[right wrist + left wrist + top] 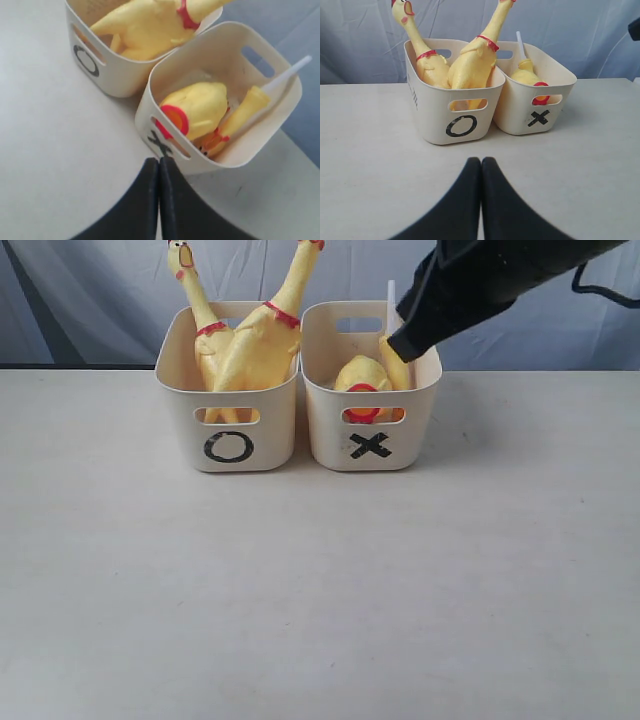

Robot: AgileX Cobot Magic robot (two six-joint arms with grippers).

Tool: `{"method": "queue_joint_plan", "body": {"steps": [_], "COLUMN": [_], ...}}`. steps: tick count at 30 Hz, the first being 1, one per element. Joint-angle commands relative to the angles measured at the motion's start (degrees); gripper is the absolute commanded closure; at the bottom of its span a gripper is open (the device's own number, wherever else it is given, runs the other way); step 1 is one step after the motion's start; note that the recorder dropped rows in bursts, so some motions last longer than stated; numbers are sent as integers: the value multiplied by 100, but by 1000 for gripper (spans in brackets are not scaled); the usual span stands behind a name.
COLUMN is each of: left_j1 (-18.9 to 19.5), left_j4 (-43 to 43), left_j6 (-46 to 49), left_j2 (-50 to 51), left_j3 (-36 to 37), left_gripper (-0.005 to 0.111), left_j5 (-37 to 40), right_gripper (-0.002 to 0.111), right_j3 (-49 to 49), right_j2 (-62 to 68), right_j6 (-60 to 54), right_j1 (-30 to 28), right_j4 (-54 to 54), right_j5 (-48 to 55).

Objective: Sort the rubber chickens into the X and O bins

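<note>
Two long rubber chickens (205, 340) (262, 340) stand leaning in the O bin (270, 445), heads poking above its rim. The X bin (410, 440) right beside it holds the round headless body (200, 107) and the head-and-neck piece (245, 110) on its white stick (287, 75). My right gripper (395, 348) hovers above the X bin's far right side, shut and empty; in its wrist view the tips (159, 160) sit over the bin's front wall. My left gripper (481, 161) is shut with nothing in it, back from the O bin (462, 125) over the table.
Both bins stand touching at the back of a pale table (320, 590). A grey-blue cloth backdrop (100, 300) hangs behind them. The right arm (500, 280) reaches in from the upper right.
</note>
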Motion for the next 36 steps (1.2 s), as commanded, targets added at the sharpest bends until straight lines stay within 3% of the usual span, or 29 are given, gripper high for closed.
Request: {"method": "queue_joint_plan", "body": {"steps": [1,10,16,20,27,33,36], "left_j1": [16,16,16,16,29,1124,1449], "left_j4": [-22,-22,-22,-22,-22,-23,-23], "left_j6": [-4,-4,-4,-4,1,1,1], "left_j2": [-49,-49,-49,-49,-92,-742,-1143], "left_j3": [42,42,42,42,42,42,42], "left_gripper": [107,107,107,107,107,107,107], "left_j5": [-23,-23,-23,-23,-25,-35,-35], "right_gripper": [108,108,108,108,108,108,108], "right_j3": [-17,5,696,1395,3696,5105,5412], "right_j2": [-225,-759,-1504,-2017,-3770,-5346,-5973], "right_j6": [441,859,918,927,939,939,939], "right_j1": [-27,-27,-27,-27,-27,-27,-27], "right_j4": [-120,-120,-120,-95,789,1687,2212], "right_j5": [683,1433,1311,1248,-291,-1630,-2220]}}
